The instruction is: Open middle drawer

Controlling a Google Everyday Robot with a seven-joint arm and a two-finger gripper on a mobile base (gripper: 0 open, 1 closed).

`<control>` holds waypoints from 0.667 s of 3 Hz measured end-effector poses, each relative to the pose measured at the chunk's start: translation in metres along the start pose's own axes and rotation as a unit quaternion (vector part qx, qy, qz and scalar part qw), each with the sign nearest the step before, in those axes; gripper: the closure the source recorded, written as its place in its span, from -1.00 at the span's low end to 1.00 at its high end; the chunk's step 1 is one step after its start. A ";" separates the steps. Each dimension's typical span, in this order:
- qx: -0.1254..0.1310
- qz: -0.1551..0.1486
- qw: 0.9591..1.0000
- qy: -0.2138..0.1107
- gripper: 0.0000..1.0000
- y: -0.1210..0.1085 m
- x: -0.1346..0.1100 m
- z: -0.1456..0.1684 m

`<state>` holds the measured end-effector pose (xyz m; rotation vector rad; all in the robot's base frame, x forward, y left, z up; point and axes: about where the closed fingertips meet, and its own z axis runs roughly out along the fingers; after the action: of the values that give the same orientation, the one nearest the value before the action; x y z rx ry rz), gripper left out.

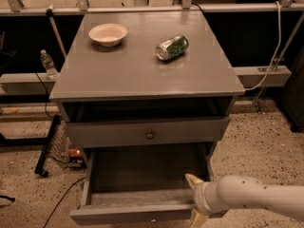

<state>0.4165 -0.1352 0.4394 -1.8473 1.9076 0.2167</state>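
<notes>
The gripper (pixel 194 201) is sitting at the bottom right of the view, at the right end of the middle drawer's front panel. Its two fingers are standing apart: one pale fingertip (pixel 192 179) is lying over the drawer's interior, while the other is showing in front of the panel. Whether either is touching the wood cannot be told. The white arm (pixel 256 198) is reaching in from the right edge. The middle drawer (pixel 133 213) is standing pulled well out, its inside dark. Above it, the upper drawer (pixel 118 133) with a round knob (pixel 149 134) is sitting almost closed. On the cabinet top (pixel 137 75), a green can (pixel 172 47) is lying on its side, and a pale bowl (pixel 108 34) is standing upright further back to the left.
</notes>
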 end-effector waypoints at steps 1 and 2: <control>0.020 -0.004 1.000 0.005 -1.00 -0.021 0.009 -0.037; 0.029 0.009 0.999 0.011 -1.00 -0.040 0.028 -0.063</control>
<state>0.4421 -0.1900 0.4905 -1.8033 1.9253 0.1444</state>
